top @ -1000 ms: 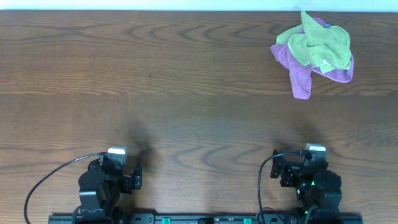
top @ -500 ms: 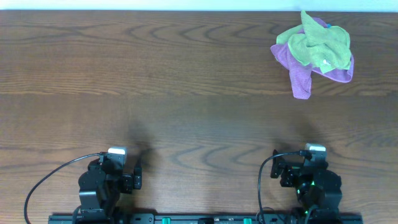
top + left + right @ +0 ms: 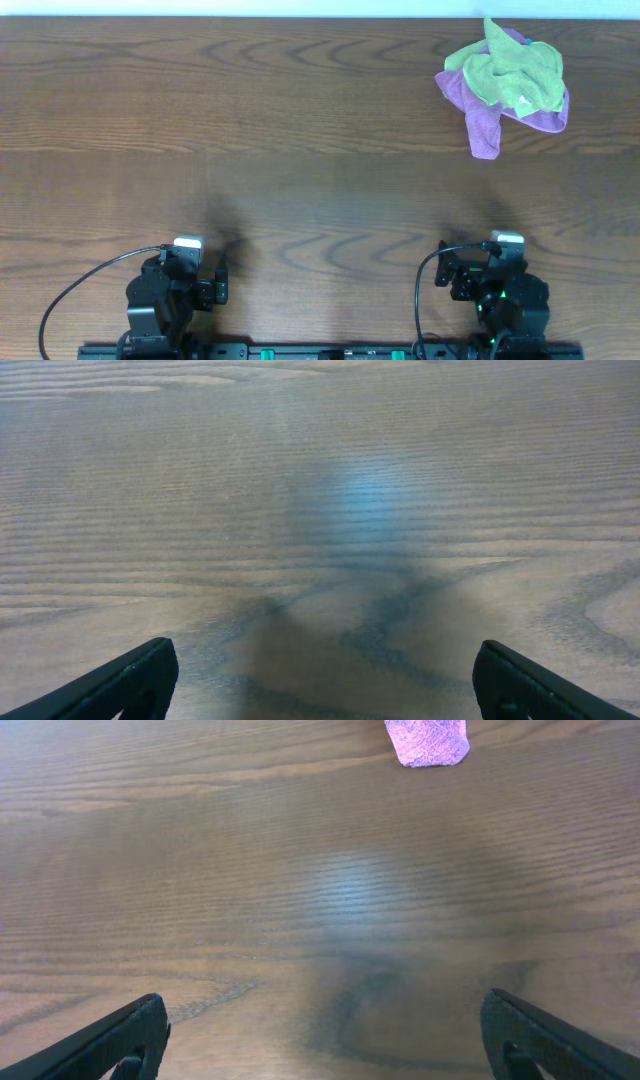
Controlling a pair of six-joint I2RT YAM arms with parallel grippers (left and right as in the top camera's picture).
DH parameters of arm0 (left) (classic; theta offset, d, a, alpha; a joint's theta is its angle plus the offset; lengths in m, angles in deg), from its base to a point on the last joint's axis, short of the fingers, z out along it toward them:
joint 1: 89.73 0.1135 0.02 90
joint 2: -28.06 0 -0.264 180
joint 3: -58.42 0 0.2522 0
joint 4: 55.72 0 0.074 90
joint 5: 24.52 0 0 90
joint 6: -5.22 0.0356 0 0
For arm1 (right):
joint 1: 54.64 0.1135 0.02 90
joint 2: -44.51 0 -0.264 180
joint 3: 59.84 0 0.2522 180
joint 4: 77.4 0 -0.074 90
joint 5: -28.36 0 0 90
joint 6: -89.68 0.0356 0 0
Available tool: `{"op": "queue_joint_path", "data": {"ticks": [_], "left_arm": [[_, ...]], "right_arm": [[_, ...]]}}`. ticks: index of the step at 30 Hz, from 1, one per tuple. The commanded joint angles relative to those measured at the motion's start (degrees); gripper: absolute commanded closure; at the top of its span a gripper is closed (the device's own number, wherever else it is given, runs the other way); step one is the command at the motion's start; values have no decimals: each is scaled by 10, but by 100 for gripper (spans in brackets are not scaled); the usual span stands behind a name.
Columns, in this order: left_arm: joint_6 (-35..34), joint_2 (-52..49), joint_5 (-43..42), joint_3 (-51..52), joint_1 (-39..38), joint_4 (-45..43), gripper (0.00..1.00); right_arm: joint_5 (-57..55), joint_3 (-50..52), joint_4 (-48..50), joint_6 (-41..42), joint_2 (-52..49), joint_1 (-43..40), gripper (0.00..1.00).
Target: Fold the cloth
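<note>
Overhead, one table carries two cloths at its far right: a green cloth heaped on a purple cloth whose long tail points toward the robot. Left tool and right tool both gape, empty

Fuzzy terry cloths (green, purple) on satin-sheened, grainy wooden table

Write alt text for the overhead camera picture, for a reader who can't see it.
A crumpled green cloth lies bunched on a purple cloth at the far right of a dark wooden table. The left arm and right arm sit folded at the near edge, well away from the cloths, touching neither.
</note>
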Motion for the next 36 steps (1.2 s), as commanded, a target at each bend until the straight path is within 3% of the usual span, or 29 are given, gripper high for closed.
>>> {"op": "queue_joint_path", "data": {"ticks": [1,13,17,27,36], "left_arm": [[-5,4,9,12,-2,6,5],[-5,4,9,12,-2,6,4],[-5,4,9,12,-2,6,5],[-5,4,9,12,-2,6,5],[-5,4,9,12,-2,6,5]], "right_arm": [[4,7,-2,8,5,5,1],[-11,6,12,-4,3,5,1],[-11,-30,46,2,-45,5,1],[-93,-362,-40,1,-409,-8,1],[-101,-648,-85,1,-723,-67,1]]}}
